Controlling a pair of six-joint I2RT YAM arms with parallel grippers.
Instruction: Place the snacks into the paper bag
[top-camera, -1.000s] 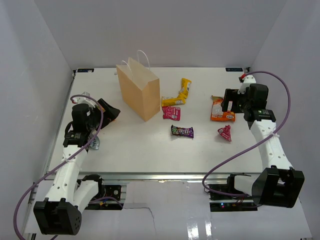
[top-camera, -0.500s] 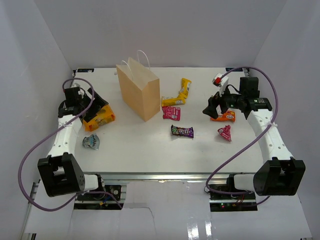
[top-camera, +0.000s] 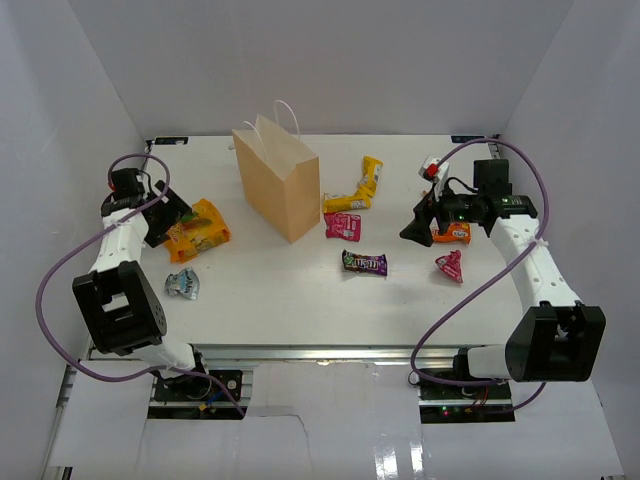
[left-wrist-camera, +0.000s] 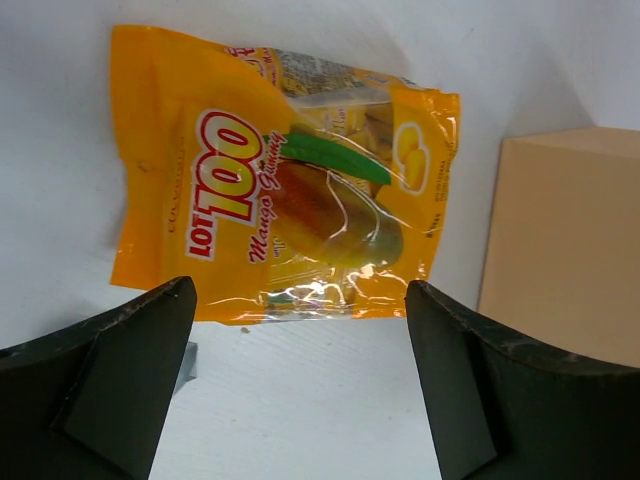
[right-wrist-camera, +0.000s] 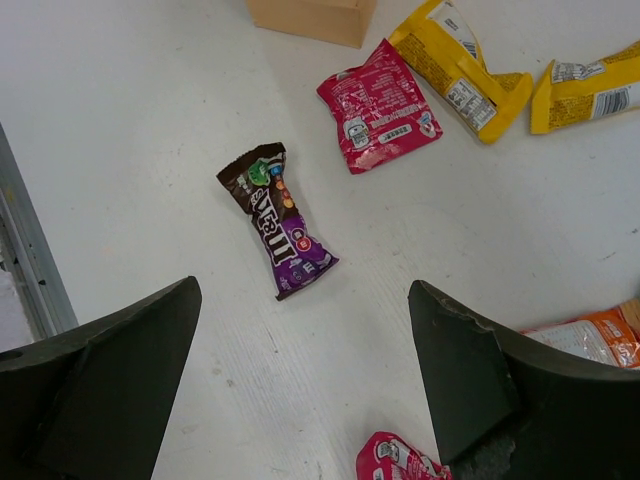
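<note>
A: On the left of the table (top-camera: 290, 300), the left claw (left-wrist-camera: 300, 292) hangs over the mango packet (left-wrist-camera: 290, 225), its fingers (left-wrist-camera: 110, 390) spread wide and holding nothing.

B: And the right claw (right-wrist-camera: 305, 292)?

A: Spread just as wide and empty too, looking down on the brown packet (right-wrist-camera: 278, 220). A pink packet (right-wrist-camera: 380, 105) and a yellow packet (right-wrist-camera: 460, 65) lie just beyond it. I count 8 packets loose on the table.

B: Where is the bag (top-camera: 280, 180)?

A: Upright toward the back, between the 2 claws, mouth up. The mango packet lies near its left side, not touching. I cannot see what is inside.

B: What could go wrong?

A: The mango packet is flat, slick and broader than the spread. The fingers may land on the foil instead of beside it and shove it off, or pinch 1 edge that slips out on the lift.

B: And at the bag?

A: It is light paper with nothing bracing it. An arm or a packet striking it near the top could tip it. A broad packet carried flat may jam across the mouth.

B: The right side?

A: The brown packet lies askew to the fingers. Closing without turning the wrist might catch only 1 corner. And if both arms go for the bag together, they could knock each other above it.
</note>
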